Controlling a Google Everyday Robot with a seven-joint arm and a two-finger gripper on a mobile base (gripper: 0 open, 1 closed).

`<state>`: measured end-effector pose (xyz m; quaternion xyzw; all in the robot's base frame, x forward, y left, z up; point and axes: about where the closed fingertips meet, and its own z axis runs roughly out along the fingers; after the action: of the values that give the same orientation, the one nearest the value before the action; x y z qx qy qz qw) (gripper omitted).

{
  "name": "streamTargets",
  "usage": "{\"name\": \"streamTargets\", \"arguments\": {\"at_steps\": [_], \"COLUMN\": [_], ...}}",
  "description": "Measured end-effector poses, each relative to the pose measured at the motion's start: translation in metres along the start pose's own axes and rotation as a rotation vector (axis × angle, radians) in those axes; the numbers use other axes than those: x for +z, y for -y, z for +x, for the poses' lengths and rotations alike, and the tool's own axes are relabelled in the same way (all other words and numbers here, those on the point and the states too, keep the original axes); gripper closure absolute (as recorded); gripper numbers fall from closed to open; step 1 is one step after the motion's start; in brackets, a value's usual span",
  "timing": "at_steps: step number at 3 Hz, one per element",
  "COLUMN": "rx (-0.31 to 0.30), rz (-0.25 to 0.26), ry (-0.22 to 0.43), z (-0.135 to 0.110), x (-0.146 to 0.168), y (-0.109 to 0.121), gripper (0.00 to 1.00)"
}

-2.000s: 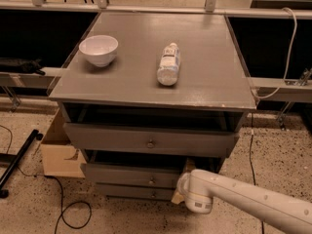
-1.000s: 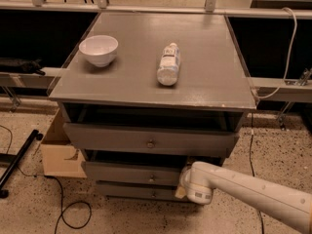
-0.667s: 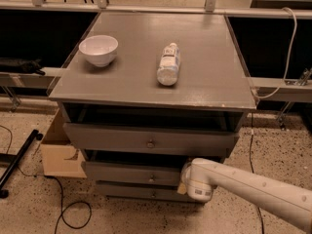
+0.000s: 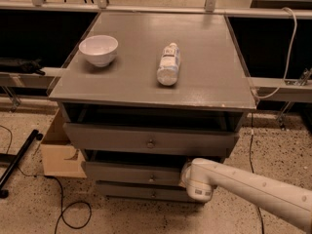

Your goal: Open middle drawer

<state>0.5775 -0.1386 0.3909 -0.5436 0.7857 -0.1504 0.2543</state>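
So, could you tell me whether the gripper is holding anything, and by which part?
It cannot be told: the gripper is at the right end of the middle drawer, to the right of its knob.

My tool (image 4: pixel 186 175) is at the right end of the middle drawer (image 4: pixel 127 172) front; contact cannot be told. My white arm (image 4: pixel 253 191) comes in from the lower right. The drawer's knob (image 4: pixel 151 178) lies left of the tool, apart from it. The top drawer (image 4: pixel 151 141) juts forward of the frame. On the table (image 4: pixel 214 77), a white bowl (image 4: pixel 98 49) sits near the left edge and a bottle (image 4: pixel 168 64) lies on its side mid-top. A cardboard box (image 4: pixel 58 155) stands on the floor by the table's left side.
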Motion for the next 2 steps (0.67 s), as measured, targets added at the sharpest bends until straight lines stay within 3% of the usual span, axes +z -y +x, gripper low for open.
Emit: {"name": "streamTargets", "arguments": {"at_steps": [2], "rx": [0.0], "rz": [0.0], "ry": [0.0], "z": [0.0], "x": [0.0], "y": [-0.0001], "gripper": [0.72]}}
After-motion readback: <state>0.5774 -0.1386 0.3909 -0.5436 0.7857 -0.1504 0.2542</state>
